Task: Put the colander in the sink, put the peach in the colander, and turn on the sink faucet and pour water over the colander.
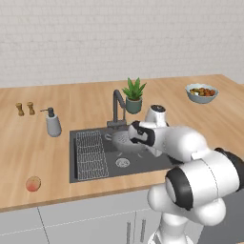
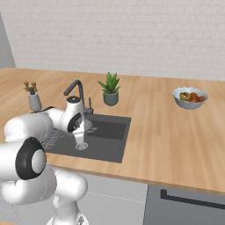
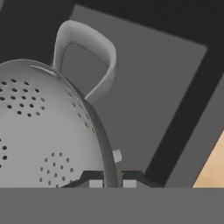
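Silver-grey colander (image 3: 39,131) rim pinched between the fingers (image 3: 95,183) (tips barely visible), over dark sink (image 3: 144,87)

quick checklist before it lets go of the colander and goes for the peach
1. Gripper shut on the colander rim: ok, the fingertips pinch the rim in the hand view.
2. Colander over the sink, not the counter: ok, it sits inside the dark basin near the faucet.
3. Colander resting flat on the sink floor: cannot tell, the arm hides its underside.
4. Colander clear of the wire rack: ok, the rack lies to its left in the left base view.
5. Peach reachable and free: ok, it lies alone on the counter left of the sink.
6. Faucet running: not ok, no water seen yet.
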You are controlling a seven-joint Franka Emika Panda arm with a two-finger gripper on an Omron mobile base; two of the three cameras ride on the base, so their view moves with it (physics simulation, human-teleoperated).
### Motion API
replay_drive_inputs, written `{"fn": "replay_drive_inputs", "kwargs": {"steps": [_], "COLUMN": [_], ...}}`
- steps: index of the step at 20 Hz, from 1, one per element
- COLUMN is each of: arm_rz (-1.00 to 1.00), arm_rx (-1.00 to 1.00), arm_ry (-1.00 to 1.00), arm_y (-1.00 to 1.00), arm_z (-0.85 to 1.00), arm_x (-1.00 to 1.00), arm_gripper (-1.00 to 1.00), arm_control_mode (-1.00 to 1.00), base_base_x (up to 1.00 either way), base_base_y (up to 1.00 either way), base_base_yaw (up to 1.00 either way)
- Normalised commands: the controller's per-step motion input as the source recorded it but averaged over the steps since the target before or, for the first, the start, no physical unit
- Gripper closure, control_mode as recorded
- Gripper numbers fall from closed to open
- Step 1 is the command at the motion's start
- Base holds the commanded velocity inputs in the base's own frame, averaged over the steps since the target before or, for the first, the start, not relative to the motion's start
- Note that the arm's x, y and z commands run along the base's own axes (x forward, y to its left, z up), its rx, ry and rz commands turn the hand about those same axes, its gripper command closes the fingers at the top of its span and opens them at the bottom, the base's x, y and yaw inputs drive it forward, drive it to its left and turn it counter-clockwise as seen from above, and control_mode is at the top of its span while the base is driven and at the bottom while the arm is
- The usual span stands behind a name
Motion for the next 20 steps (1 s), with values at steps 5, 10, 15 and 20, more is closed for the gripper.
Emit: {"fn": "replay_drive_inputs", "kwargs": {"steps": [5,10,15,20], "arm_rz": [0.16,0.18,0.12,0.05], "arm_rx": [0.0,0.0,0.0,0.0], "arm_ry": [0.0,0.0,0.0,0.0], "arm_y": [-0.03,-0.09,-0.1,-0.22], "arm_z": [-0.28,-0.52,-0.58,-0.47], "arm_x": [0.23,0.12,0.07,0.34], "arm_gripper": [1.0,1.0,1.0,1.0], "arm_control_mode": [-1.0,-1.0,-1.0,-1.0], "base_base_x": [0.0,0.0,0.0,0.0], "base_base_y": [0.0,0.0,0.0,0.0], "base_base_yaw": [0.0,0.0,0.0,0.0]}}
